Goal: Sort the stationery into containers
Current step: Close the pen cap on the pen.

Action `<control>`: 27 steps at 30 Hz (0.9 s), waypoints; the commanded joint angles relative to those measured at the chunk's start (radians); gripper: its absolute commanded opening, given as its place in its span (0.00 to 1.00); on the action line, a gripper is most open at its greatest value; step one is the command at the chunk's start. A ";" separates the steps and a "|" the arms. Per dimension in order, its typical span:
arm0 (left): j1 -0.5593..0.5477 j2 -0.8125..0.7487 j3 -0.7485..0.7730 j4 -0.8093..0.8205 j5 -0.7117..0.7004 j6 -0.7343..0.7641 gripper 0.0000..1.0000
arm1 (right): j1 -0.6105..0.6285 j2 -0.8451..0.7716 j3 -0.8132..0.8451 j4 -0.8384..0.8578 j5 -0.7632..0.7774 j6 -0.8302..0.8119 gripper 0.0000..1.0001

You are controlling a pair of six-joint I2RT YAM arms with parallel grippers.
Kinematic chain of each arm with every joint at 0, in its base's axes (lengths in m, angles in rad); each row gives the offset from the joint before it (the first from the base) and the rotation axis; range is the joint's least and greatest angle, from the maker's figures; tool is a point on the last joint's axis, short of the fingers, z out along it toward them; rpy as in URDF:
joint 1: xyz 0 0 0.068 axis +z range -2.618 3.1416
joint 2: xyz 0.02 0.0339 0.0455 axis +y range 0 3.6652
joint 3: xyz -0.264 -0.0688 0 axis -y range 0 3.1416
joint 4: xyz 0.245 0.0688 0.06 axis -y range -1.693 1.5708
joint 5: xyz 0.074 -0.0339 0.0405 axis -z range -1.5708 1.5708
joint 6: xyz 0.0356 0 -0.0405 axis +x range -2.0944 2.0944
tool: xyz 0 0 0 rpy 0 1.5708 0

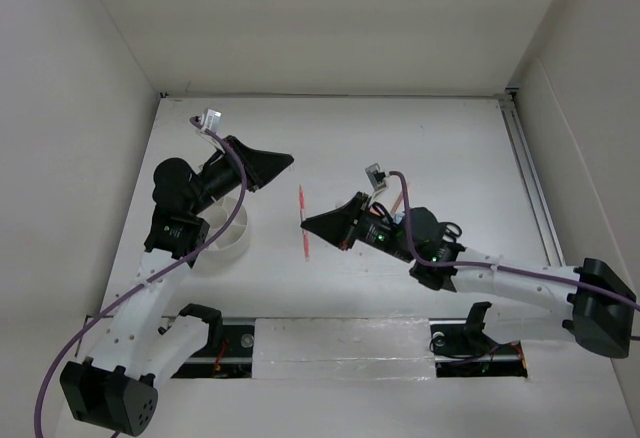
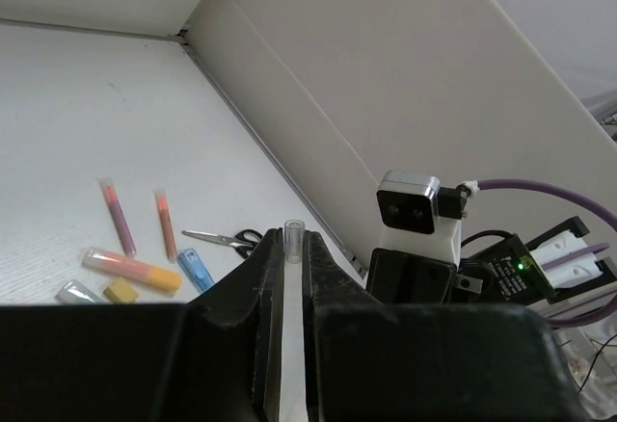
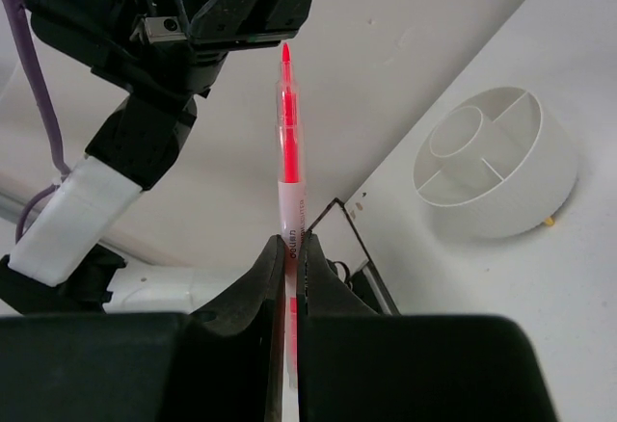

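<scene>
Facing pen: left gripper, cap (tub)

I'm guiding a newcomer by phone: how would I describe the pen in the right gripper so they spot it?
Find the round white tub left of centre on the table. Just right of it, the right gripper pinches a thin red pen. Unlike the other pens, which lie flat on the table, it is clamped between gripper fingers.
</scene>
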 commanded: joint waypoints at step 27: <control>0.000 -0.022 -0.014 0.082 0.053 -0.004 0.00 | -0.023 0.085 0.093 0.113 -0.014 -0.032 0.00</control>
